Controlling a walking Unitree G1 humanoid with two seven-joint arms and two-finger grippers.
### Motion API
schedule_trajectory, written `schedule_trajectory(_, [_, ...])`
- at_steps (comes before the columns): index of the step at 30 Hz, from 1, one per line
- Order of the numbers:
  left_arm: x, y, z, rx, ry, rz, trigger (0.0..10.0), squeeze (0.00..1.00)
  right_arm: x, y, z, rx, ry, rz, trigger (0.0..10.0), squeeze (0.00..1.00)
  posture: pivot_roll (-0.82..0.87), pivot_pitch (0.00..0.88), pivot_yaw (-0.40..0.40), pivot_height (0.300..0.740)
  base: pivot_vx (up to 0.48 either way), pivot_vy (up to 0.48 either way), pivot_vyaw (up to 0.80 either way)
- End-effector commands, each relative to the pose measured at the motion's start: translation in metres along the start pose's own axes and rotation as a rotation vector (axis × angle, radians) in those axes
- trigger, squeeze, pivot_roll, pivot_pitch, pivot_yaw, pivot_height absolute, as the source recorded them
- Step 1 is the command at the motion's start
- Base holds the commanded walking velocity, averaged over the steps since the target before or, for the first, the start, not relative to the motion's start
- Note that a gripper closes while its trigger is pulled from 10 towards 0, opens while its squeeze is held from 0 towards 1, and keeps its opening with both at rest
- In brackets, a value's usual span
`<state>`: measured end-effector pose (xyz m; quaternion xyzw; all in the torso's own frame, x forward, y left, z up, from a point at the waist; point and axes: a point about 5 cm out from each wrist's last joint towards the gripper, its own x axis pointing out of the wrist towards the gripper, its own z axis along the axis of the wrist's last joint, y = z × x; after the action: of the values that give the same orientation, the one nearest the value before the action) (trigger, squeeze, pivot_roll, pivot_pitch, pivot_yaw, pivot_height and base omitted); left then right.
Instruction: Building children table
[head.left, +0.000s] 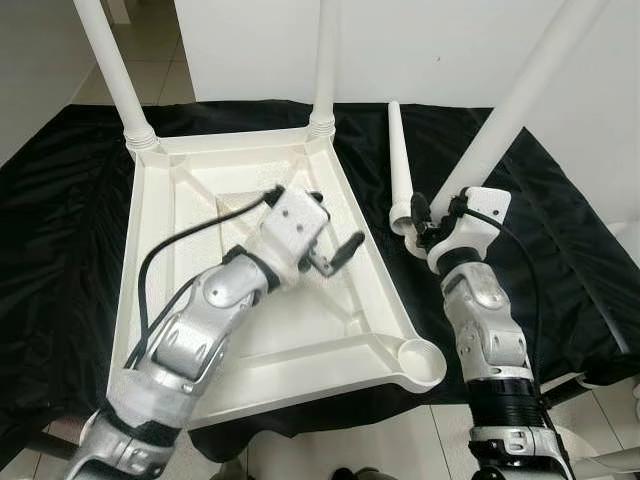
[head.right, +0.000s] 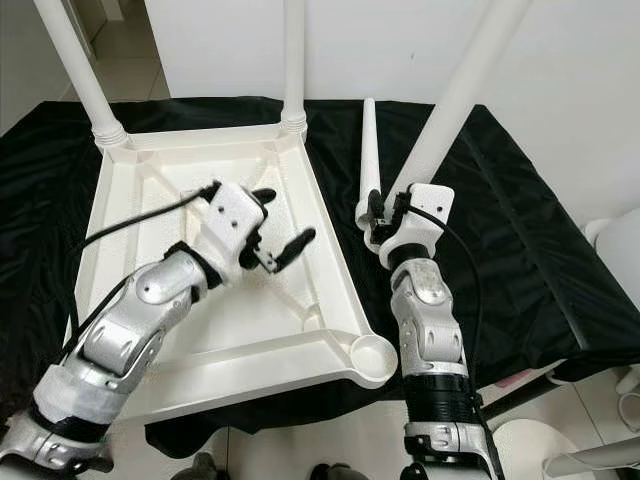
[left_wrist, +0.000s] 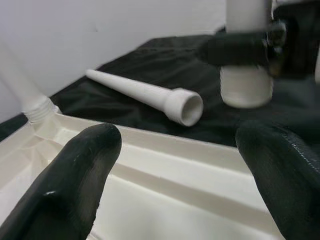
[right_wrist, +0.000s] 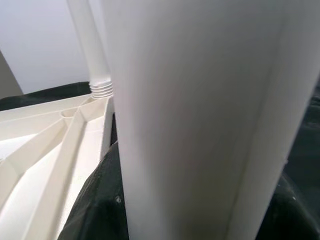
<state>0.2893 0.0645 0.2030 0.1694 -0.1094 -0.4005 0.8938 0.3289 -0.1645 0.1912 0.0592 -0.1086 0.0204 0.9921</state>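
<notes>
Though cropped above, table leg in clamped right tool; left tool apart.

Looking along your left gripper, you see its two black fingers spread apart above the white tabletop's ribbed rim, with a loose tapered leg lying beyond on the black cloth.
</notes>
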Motion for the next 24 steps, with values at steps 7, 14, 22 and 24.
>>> schedule_trajectory(7, [-0.012,-0.022,-0.015,0.080,0.069,-0.184,10.0,0.00,-0.005,-0.006,0.001,-0.016,0.005,-0.004,10.0,0.00,0.04,0.087,-0.035,0.740,0.000,0.000,0.00])
schedule_trajectory(14, [-0.026,-0.032,-0.035,0.138,0.155,-0.313,10.0,0.00,-0.007,-0.006,0.000,-0.028,0.014,0.002,10.0,0.00,0.04,0.090,-0.035,0.740,0.000,0.000,0.00])
schedule_trajectory(22, [-0.037,-0.032,-0.053,0.194,0.251,-0.346,10.0,0.00,-0.008,-0.006,-0.001,-0.033,0.017,0.006,10.0,0.00,0.04,0.094,-0.030,0.740,0.000,0.000,0.00])
schedule_trajectory(24, [-0.038,-0.032,-0.055,0.205,0.259,-0.351,10.0,0.00,-0.009,-0.006,-0.001,-0.033,0.018,0.006,10.0,0.00,0.04,0.096,-0.029,0.740,0.000,0.000,0.00])
